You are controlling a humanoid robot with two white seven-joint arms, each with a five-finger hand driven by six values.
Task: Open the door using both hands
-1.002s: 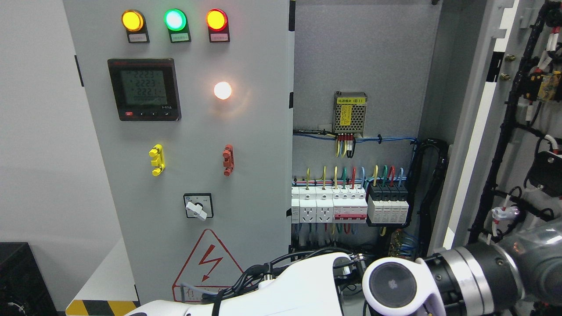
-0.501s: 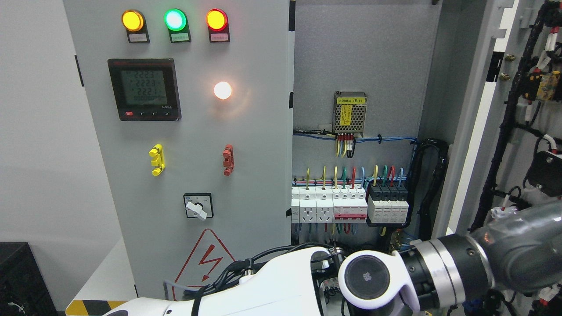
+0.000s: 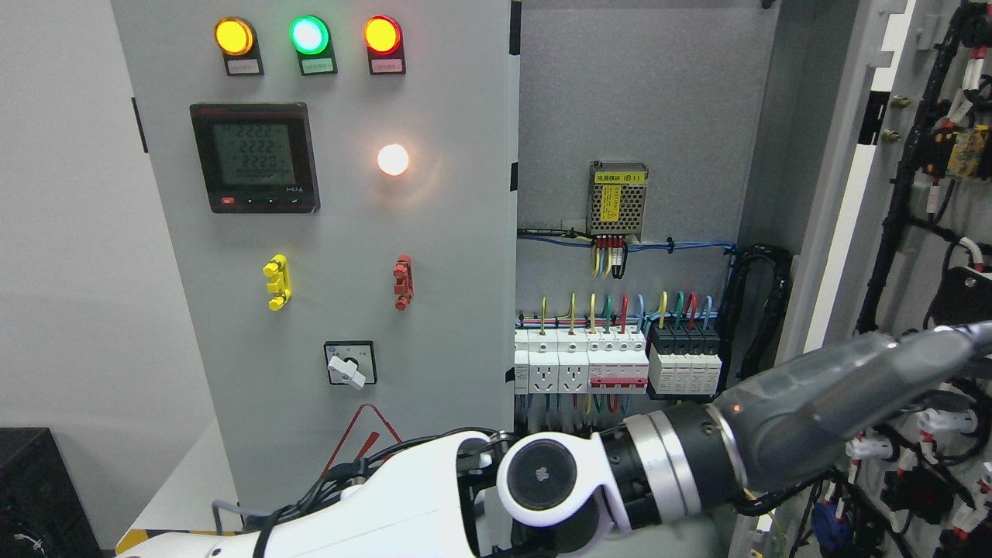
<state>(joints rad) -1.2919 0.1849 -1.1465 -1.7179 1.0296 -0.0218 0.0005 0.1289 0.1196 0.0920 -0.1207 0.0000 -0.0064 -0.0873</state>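
Note:
The cabinet's left door [image 3: 434, 232] is a grey panel with lamps, a meter and a rotary switch, and it stands closed. The right door [image 3: 845, 194] is swung open to the right, its inner side [image 3: 922, 232] showing black cable looms. My left arm [image 3: 821, 387] comes in from the lower left as a white upper part. It bends at a round white joint [image 3: 542, 484] and reaches as a grey forearm across to the open door. Its wrist end meets the picture's right edge near the door's wiring, and the hand is not visible. My right arm does not show.
The open cabinet interior [image 3: 643, 93] holds a small power supply [image 3: 618, 200], a row of breakers [image 3: 616, 360] and coloured wires. A black box [image 3: 39, 496] stands at the lower left. A white wall [image 3: 70, 232] lies left of the cabinet.
My left arm's elbow joint has slid left and slightly up while the grey forearm has stretched out to the right and upward along the open door. The door's position looks hardly changed.

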